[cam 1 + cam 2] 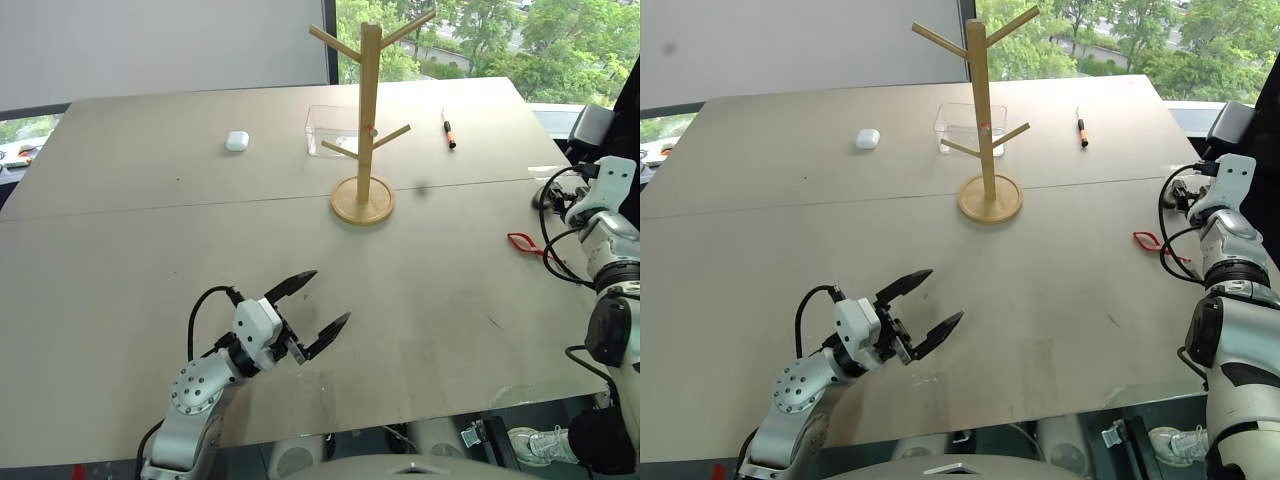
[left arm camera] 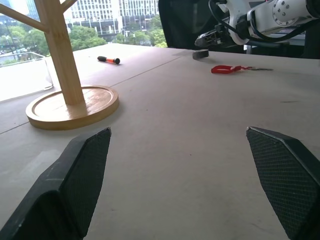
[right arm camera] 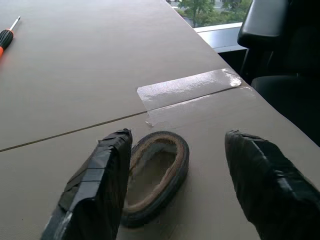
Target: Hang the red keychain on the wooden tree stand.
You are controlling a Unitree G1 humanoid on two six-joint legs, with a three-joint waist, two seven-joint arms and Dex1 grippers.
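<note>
At worktop (image 1: 120, 260) right edge, 3 o'clock of wooden tree stand (image 1: 367, 120), red keychain (image 1: 522, 242) lies loose. Right gripper (image 3: 172, 175) fingers spread, empty; left gripper (image 1: 310, 310) same. You: drop right fingers over strap, pinch loop, not key.

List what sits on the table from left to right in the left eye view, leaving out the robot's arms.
White case → clear box → wooden tree stand → pen → red keychain → dark ring.
</note>
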